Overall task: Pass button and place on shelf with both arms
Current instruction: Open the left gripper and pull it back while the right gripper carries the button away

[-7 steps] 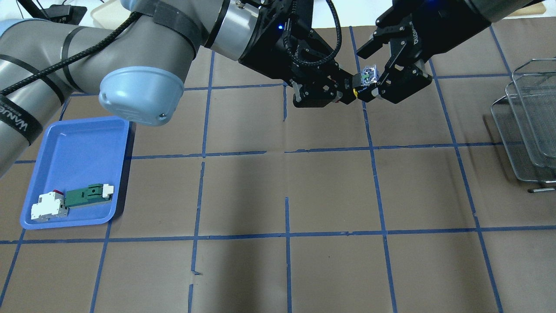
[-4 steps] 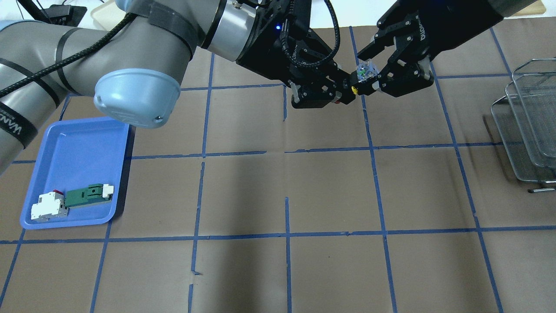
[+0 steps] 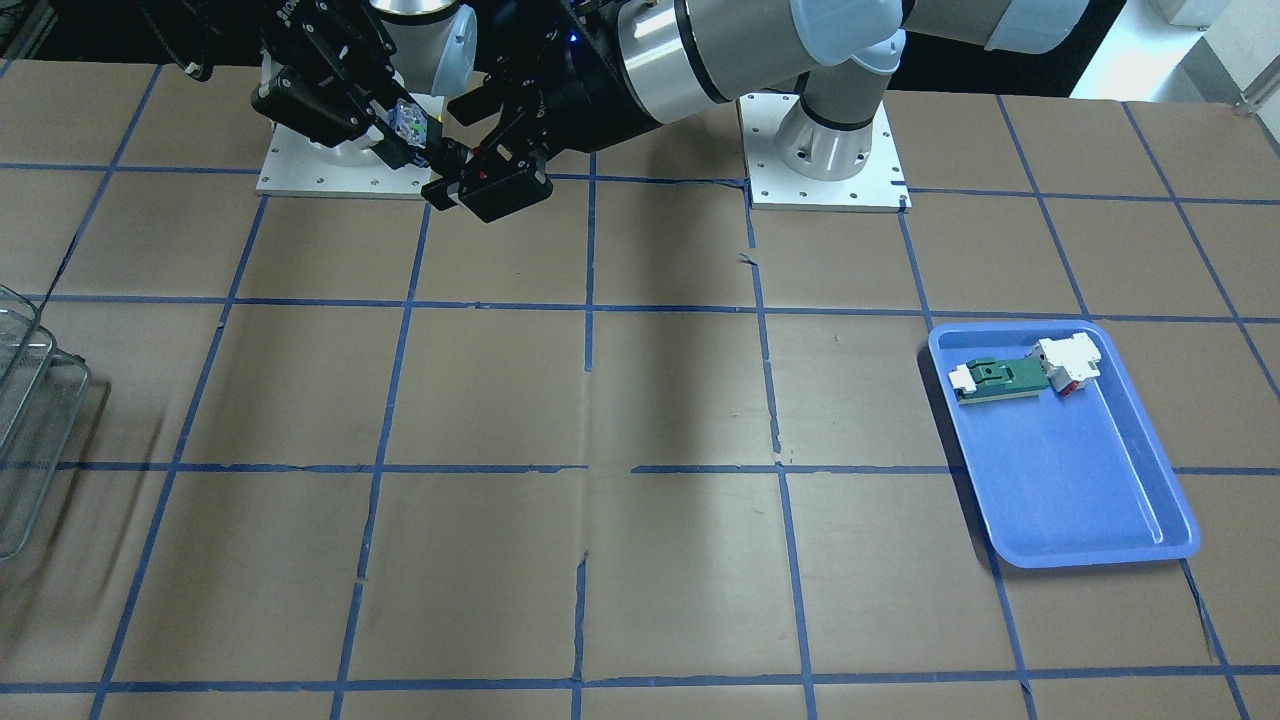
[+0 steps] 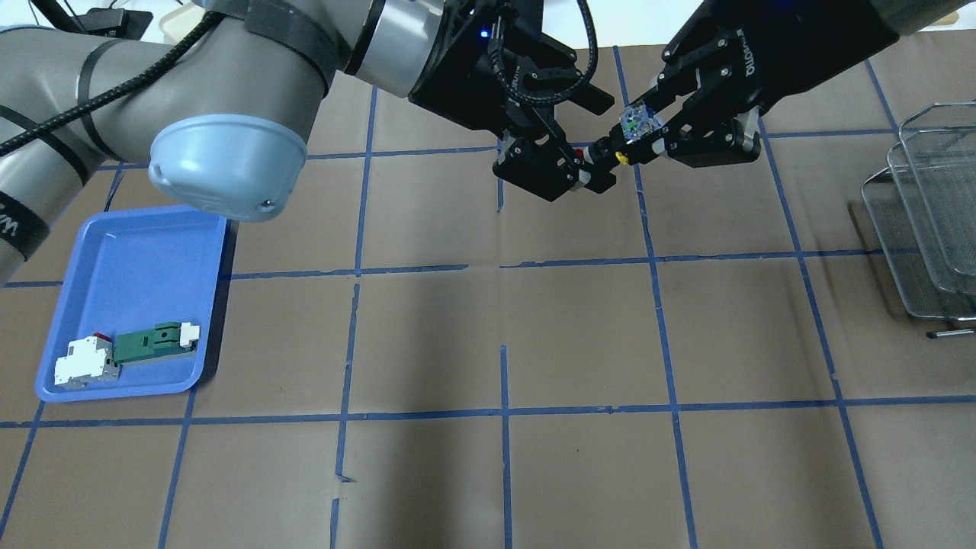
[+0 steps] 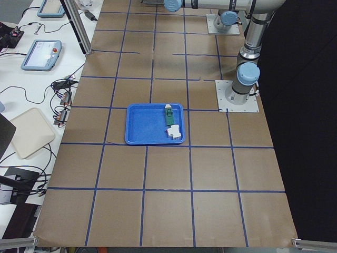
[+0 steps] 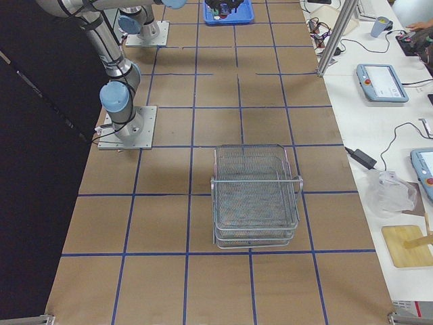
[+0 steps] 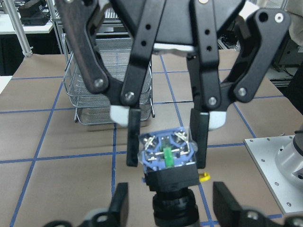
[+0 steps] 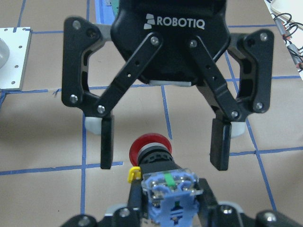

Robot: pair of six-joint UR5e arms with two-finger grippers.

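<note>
Right gripper [image 4: 637, 131] is clamped on the button [image 7: 166, 155], pinching its blue-clear contact block in mid-air above the table [image 4: 534, 343]. Left gripper [image 8: 163, 157] is spread wide, its fingers [image 8: 107, 142] flanking the red cap without touching it. The button's long axis runs between the two grippers, cap toward the left one. The shelf [image 6: 256, 183] stands well apart on the right gripper's side, so the carry likely falls to that gripper.

Cut off and hidden
The shelf [image 4: 926, 221] runs out of the overhead view at its right edge; in the left wrist view the button's red cap is cut off by the bottom edge.
</note>
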